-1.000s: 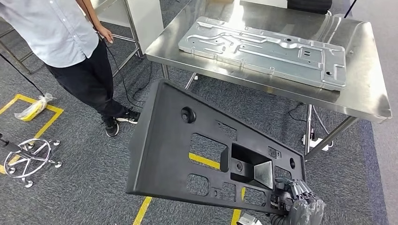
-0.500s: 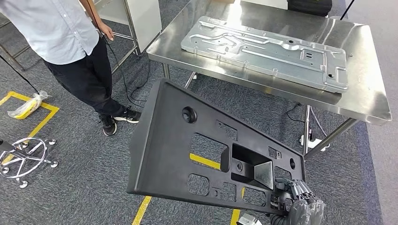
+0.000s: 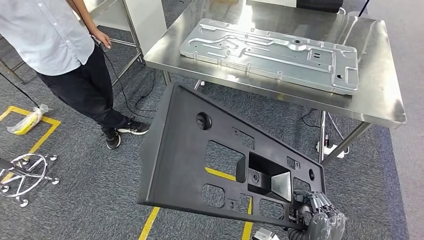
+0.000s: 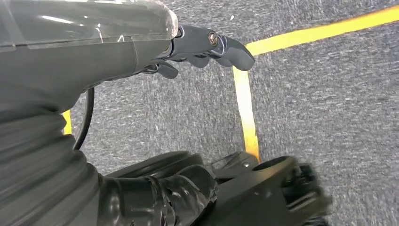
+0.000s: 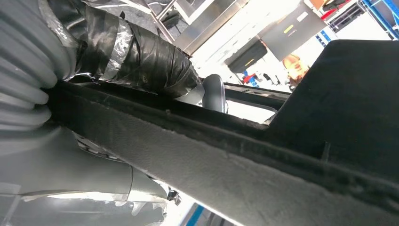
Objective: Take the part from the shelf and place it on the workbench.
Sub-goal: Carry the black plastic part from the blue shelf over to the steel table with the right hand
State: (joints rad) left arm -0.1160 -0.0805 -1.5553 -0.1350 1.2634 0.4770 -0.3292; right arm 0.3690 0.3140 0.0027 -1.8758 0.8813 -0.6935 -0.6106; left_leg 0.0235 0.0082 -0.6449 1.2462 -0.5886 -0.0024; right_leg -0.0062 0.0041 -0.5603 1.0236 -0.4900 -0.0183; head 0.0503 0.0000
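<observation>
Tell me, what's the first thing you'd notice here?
A big black panel fills the middle of the head view, held above the grey carpet by the right hand at its lower right corner. Behind it a shiny steel table carries a long silver metal plate. To the left, a person in a pale shirt stands by the table.

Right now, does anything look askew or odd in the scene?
The black plastic panel is tilted, held at one corner by the right hand. A silver metal plate already lies on the steel workbench.
</observation>
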